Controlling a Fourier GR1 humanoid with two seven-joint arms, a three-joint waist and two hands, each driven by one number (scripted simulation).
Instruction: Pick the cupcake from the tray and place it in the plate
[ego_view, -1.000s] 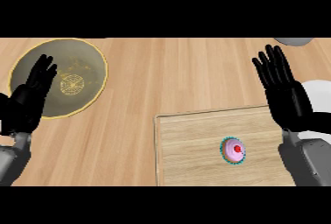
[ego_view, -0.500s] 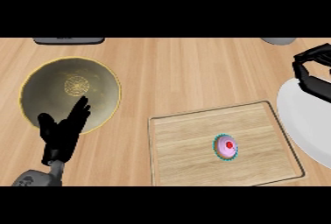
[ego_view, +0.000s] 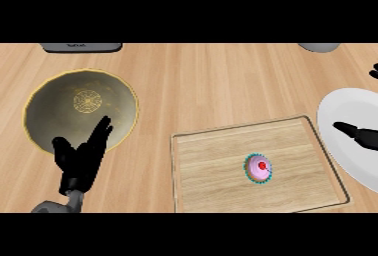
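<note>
- Wooden counter (ego_view: 221, 85) carried a wooden tray (ego_view: 214, 175) and a gold-rimmed bowl (ego_view: 81, 107).
- Cupcake (ego_view: 258, 169), pink-frosted with a red dot and teal wrapper, sat on the tray, right of the left hand (ego_view: 80, 162).
- Left hand was relaxed, fingers straight, overlapping the bowl's near rim.
- Right hand (ego_view: 358, 135) showed at the right edge; its grasp could not be told.

No readable text, numbers or brand marks anywhere. The grey object (ego_view: 81, 47) at the counter's far edge carries a small dark marking, too small to read. The bowl (ego_view: 44, 100) bears only a gold ornamental medallion, no lettering.
</note>
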